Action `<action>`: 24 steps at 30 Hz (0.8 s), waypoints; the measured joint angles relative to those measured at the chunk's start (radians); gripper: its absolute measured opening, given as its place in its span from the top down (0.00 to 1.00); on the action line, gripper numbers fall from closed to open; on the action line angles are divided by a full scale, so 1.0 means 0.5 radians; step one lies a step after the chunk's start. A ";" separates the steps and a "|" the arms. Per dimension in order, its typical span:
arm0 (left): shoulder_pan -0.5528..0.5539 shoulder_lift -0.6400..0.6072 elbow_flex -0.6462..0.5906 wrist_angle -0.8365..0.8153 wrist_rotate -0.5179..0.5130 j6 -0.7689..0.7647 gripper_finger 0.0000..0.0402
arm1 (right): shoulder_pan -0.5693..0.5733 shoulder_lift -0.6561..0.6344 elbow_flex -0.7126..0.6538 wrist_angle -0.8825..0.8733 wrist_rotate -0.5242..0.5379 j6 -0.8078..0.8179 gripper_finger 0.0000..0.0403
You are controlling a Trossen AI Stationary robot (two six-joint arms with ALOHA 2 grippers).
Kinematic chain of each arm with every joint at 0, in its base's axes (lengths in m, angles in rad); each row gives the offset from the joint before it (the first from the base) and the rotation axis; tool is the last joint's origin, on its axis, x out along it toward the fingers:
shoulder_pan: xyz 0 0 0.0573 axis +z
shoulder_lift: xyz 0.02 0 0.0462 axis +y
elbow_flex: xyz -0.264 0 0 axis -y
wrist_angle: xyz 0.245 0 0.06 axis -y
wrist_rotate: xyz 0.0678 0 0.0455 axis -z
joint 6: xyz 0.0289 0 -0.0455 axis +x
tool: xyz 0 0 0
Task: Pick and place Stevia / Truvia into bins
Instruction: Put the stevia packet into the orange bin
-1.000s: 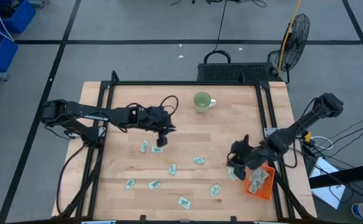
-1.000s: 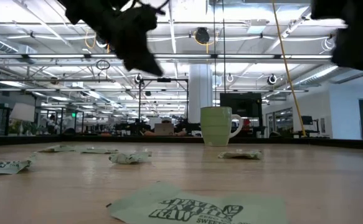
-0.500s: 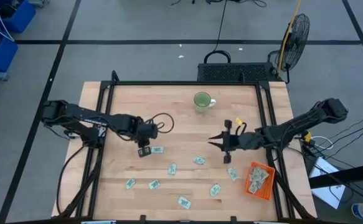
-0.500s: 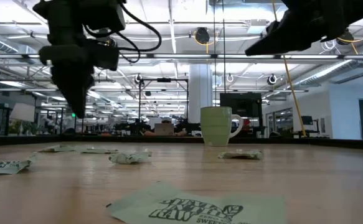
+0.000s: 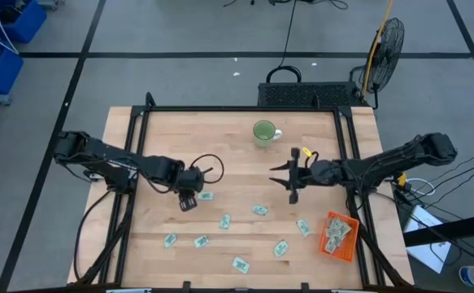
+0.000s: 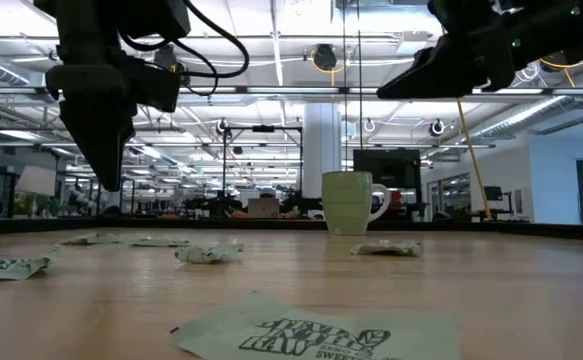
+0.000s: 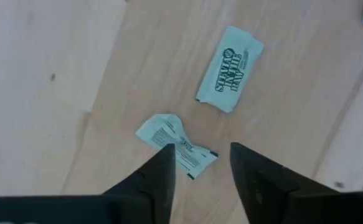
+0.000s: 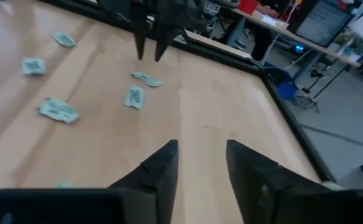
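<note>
Directly beneath the left gripper [image 7: 197,163], whose fingers are standing apart and empty, a crumpled sachet [image 7: 176,145] is lying on the table [image 7: 56,93], its long axis running across the gap between the fingertips. A flatter second sachet [image 7: 230,68] is lying just beyond it. The right gripper [image 5: 292,181], likewise open and holding nothing, is hovering mid-table, well apart from both. Several packets are already sitting in the orange bin [image 5: 352,244] at the table's right front corner.
</note>
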 joint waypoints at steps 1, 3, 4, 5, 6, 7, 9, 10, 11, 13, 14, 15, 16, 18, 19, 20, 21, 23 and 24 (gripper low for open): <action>-0.007 0.000 0.000 -0.001 -0.044 -0.034 0.57 | -0.017 0.000 0.000 0.008 0.000 -0.044 0.66; -0.023 0.000 0.000 -0.001 -0.137 -0.111 0.54 | -0.051 0.000 0.000 0.050 0.001 -0.129 0.63; -0.031 0.000 0.000 -0.001 -0.151 -0.145 0.54 | -0.064 0.000 0.000 0.079 0.001 -0.161 0.62; -0.041 0.000 0.000 -0.001 -0.151 -0.172 0.53 | -0.076 0.000 0.000 0.109 0.001 -0.190 0.61; -0.055 0.000 0.000 -0.002 -0.141 -0.190 0.53 | -0.086 0.000 0.000 0.135 0.001 -0.214 0.60; -0.075 0.000 0.000 -0.001 -0.114 -0.209 0.53 | -0.096 0.000 0.000 0.156 0.000 -0.235 0.60; -0.126 0.000 0.000 -0.002 -0.034 -0.241 0.53 | -0.116 0.000 0.000 0.184 -0.001 -0.279 0.60; -0.158 0.000 0.000 -0.002 0.009 -0.255 0.53 | -0.127 0.000 0.000 0.200 -0.001 -0.310 0.60; -0.193 0.000 0.000 -0.001 0.045 -0.268 0.53 | -0.136 0.000 0.000 0.222 -0.001 -0.347 0.60; -0.285 0.000 0.000 -0.001 0.110 -0.280 0.53 | -0.155 0.000 0.000 0.265 -0.001 -0.449 0.60; -0.338 0.000 0.000 -0.001 0.150 -0.287 0.53 | -0.165 0.000 0.000 0.276 -0.001 -0.504 0.60; -0.391 0.011 0.000 0.002 0.185 -0.300 0.53 | -0.173 0.000 0.000 0.285 -0.001 -0.559 0.60; -0.442 0.031 0.000 0.002 0.206 -0.322 0.53 | -0.183 0.000 0.000 0.299 -0.002 -0.607 0.60; -0.560 0.068 -0.006 -0.008 0.229 -0.342 0.53 | -0.198 0.000 0.000 0.357 -0.002 -0.685 0.60; -0.621 0.081 -0.009 -0.006 0.227 -0.342 0.53 | -0.205 -0.001 0.000 0.387 -0.002 -0.714 0.60; -0.679 0.101 -0.010 0.005 0.227 -0.342 0.53 | -0.211 -0.001 0.000 0.411 -0.005 -0.744 0.60; -0.737 0.129 -0.013 0.016 0.232 -0.349 0.53 | -0.218 -0.001 0.000 0.431 -0.012 -0.773 0.60; -0.838 0.185 -0.026 0.012 0.235 -0.372 0.53 | -0.231 0.000 0.000 0.482 -0.059 -0.811 0.60; -0.882 0.208 -0.026 0.009 0.234 -0.374 0.53 | -0.237 0.000 0.000 0.513 -0.094 -0.817 0.60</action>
